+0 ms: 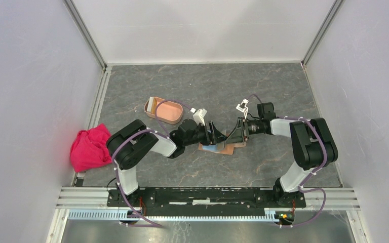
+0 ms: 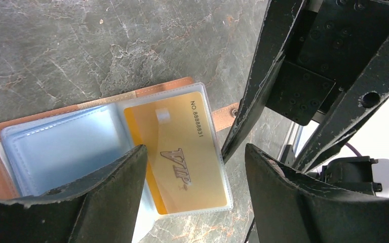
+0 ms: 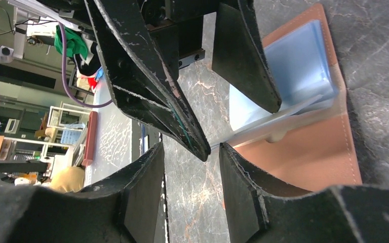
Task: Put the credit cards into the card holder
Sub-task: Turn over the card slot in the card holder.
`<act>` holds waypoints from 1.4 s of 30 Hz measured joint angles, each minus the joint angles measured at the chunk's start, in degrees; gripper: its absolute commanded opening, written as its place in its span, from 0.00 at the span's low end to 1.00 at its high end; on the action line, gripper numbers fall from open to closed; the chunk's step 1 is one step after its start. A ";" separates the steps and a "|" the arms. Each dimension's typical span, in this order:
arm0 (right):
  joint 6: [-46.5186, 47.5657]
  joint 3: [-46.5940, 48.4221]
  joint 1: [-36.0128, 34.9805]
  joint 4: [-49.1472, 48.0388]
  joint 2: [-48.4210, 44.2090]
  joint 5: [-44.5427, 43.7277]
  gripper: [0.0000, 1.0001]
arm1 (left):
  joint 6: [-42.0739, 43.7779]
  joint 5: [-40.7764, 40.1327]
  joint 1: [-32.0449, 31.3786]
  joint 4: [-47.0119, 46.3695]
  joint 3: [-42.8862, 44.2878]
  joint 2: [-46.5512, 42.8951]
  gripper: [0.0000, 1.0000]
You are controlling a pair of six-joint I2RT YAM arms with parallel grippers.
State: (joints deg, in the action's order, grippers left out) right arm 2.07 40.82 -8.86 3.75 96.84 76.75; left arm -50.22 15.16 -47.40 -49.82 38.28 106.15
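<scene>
I am holding my left gripper (image 2: pixel 195 152) low over the middle of the table (image 1: pixel 263 86), jaws standing wide apart and gripping nothing. Below and between its fingers (image 2: pixel 106 187) a gold card (image 2: pixel 190 131) is lying flat in the outermost of the clear plastic sleeves (image 2: pixel 66 152) of an open brown wallet (image 3: pixel 304 152). That sleeve's long free edge is pointing toward my other arm.

My right gripper (image 3: pixel 191 149) is facing in from the opposite side, its jaws parted as well, with grey table and a fingertip of my left gripper showing in the gap. One of its fingertips (image 2: pixel 228 149) is sitting just beside the sleeve's free edge; I cannot tell whether it is touching. The two grippers are working nose to nose, so very little room is remaining between them above the wallet.

The pink tray (image 1: pixel 169 112) is waiting on the table to the far left of the wallet, near my left wrist but apart from the wallet. A red cloth (image 1: pixel 88 147) is bunching against the table's left edge. The walls are standing well apart from both grippers.
</scene>
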 measured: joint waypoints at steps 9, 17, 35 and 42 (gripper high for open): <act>0.85 0.55 -3.37 0.24 1.70 1.29 0.59 | -0.11 -0.09 0.00 -0.04 -0.04 0.00 0.75; 3.78 1.99 -5.42 2.91 3.43 1.77 0.60 | -0.13 -1.73 0.00 0.22 -0.66 -0.17 0.60; 13.05 5.35 -1.62 13.18 -0.04 -12.07 0.46 | -0.11 -5.86 0.09 4.85 -0.98 -0.81 0.54; 13.66 5.35 -1.51 13.97 -0.63 -17.27 0.44 | -0.11 -4.07 0.42 4.00 -1.07 -1.05 0.61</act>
State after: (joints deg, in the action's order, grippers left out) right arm 15.73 46.17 -10.37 17.72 96.20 59.48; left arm -50.33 11.09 -46.98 -45.82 37.21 105.10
